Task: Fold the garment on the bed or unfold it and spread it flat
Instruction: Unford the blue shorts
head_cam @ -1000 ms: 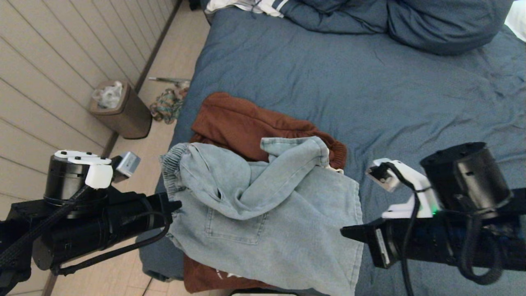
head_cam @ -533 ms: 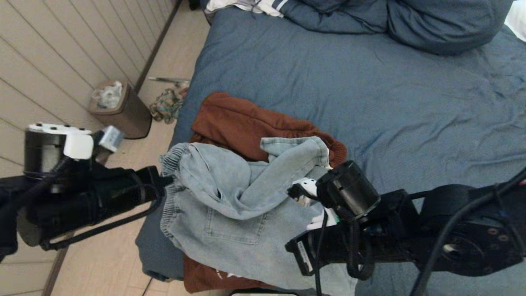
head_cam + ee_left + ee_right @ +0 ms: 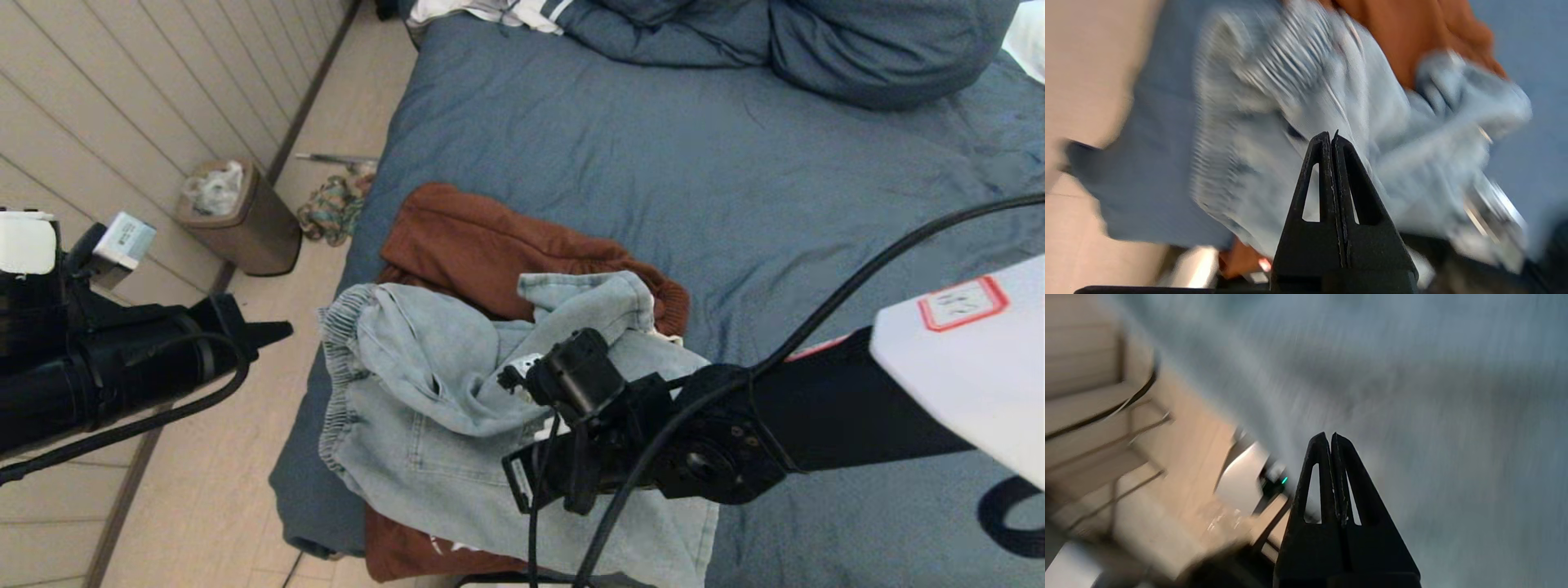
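Note:
Crumpled light-blue denim shorts (image 3: 441,367) lie on a rust-brown garment (image 3: 473,245) at the near left corner of the bed (image 3: 735,180), which has a slate-blue sheet. One shorts leg is folded back over the middle. My right arm reaches across above the shorts, and its gripper (image 3: 514,478) is over their lower part. The right wrist view shows that gripper (image 3: 1331,435) shut and empty. My left gripper (image 3: 282,331) hangs beside the bed over the floor, left of the elastic waistband. It too is shut and empty (image 3: 1331,134), pointing at the shorts (image 3: 1274,122).
A brown waste bin (image 3: 237,216) and a colourful bundle (image 3: 331,208) sit on the floor by the panelled wall at left. Bunched blue bedding (image 3: 816,41) and a white striped cloth (image 3: 506,12) lie at the bed's far end.
My right arm has swung left from the bed's right side to above the shorts. My left gripper has drawn back left and up, away from the waistband.

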Tool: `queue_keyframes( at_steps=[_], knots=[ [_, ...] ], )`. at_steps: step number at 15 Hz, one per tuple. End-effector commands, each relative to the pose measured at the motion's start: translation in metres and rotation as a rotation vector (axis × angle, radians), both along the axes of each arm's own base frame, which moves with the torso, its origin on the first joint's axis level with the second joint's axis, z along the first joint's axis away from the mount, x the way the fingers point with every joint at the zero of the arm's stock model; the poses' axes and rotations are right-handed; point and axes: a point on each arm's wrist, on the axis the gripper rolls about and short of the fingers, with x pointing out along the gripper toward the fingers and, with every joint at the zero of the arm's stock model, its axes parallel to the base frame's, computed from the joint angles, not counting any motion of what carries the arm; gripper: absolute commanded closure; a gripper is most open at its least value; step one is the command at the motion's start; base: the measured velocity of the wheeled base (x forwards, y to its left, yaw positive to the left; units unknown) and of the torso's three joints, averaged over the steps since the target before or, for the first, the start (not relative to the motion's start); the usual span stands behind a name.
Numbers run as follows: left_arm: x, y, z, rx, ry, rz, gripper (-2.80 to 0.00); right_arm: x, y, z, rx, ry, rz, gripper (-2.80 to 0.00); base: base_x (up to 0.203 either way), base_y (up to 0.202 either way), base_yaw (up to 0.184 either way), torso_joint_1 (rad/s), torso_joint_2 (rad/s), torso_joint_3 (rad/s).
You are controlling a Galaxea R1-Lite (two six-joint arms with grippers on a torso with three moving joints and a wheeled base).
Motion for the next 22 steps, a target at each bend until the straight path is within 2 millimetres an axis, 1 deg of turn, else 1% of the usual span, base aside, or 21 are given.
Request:
queue_keyframes(
  at_steps=[1, 3, 5, 6, 8, 10, 11, 12, 14, 15, 17, 19, 20, 22],
  knots=[
    [0.001, -0.002, -0.010, -0.032, 0.053, -0.067, 0.00, 0.024, 0.022, -0.020, -0.026, -0.035, -0.048, 0.00, 0.000, 0.000, 0.000, 0.000, 0.00, 0.000],
    [0.000, -0.002, -0.011, -0.032, 0.054, -0.069, 0.00, 0.043, 0.039, -0.013, 0.007, -0.148, -0.138, 0.00, 0.000, 0.000, 0.000, 0.000, 0.00, 0.000],
    [0.000, -0.002, -0.017, -0.027, 0.075, -0.072, 0.00, 0.058, 0.053, -0.001, 0.048, -0.258, -0.240, 0.00, 0.000, 0.000, 0.000, 0.000, 0.00, 0.000],
    [0.001, -0.003, -0.019, -0.028, 0.087, -0.080, 0.00, 0.065, 0.059, 0.007, 0.051, -0.337, -0.345, 0.00, 0.000, 0.000, 0.000, 0.000, 0.00, 0.000],
    [0.002, -0.004, -0.021, -0.053, 0.108, -0.127, 0.00, 0.071, 0.070, 0.025, 0.056, -0.484, -0.542, 0.00, 0.000, 0.000, 0.000, 0.000, 0.00, 0.000],
    [0.001, -0.005, -0.023, -0.065, 0.122, -0.138, 0.00, 0.073, 0.077, 0.044, 0.116, -0.542, -0.593, 0.00, 0.000, 0.000, 0.000, 0.000, 0.00, 0.000],
    [0.001, -0.005, -0.025, -0.064, 0.126, -0.139, 0.00, 0.075, 0.077, 0.054, 0.144, -0.564, -0.607, 0.00, 0.000, 0.000, 0.000, 0.000, 0.00, 0.000],
    [0.001, -0.004, -0.025, -0.064, 0.126, -0.138, 0.00, 0.081, 0.072, 0.068, 0.164, -0.598, -0.620, 0.00, 0.000, 0.000, 0.000, 0.000, 0.00, 0.000],
    [0.001, -0.004, -0.023, -0.065, 0.118, -0.137, 0.00, 0.103, 0.047, 0.094, 0.153, -0.694, -0.660, 0.00, 0.000, 0.000, 0.000, 0.000, 0.00, 0.000],
    [0.001, -0.004, -0.023, -0.065, 0.121, -0.137, 0.00, 0.109, 0.042, 0.104, 0.163, -0.760, -0.665, 0.00, 0.000, 0.000, 0.000, 0.000, 0.00, 0.000],
    [0.001, -0.004, -0.025, -0.064, 0.126, -0.137, 0.00, 0.121, 0.034, 0.113, 0.194, -0.905, -0.686, 0.00, 0.000, 0.000, 0.000, 0.000, 0.00, 0.000],
    [0.002, -0.005, -0.027, -0.062, 0.135, -0.136, 0.00, 0.132, 0.027, 0.117, 0.183, -1.064, -0.714, 0.00, 0.000, 0.000, 0.000, 0.000, 0.00, 0.000],
    [0.003, -0.005, -0.027, -0.060, 0.136, -0.137, 0.00, 0.136, 0.021, 0.119, 0.162, -1.114, -0.733, 0.00, 0.000, 0.000, 0.000, 0.000, 0.00, 0.000],
    [0.002, -0.005, -0.027, -0.062, 0.135, -0.136, 0.00, 0.135, 0.016, 0.127, 0.160, -1.135, -0.745, 0.00, 0.000, 0.000, 0.000, 0.000, 0.00, 0.000]
  ],
)
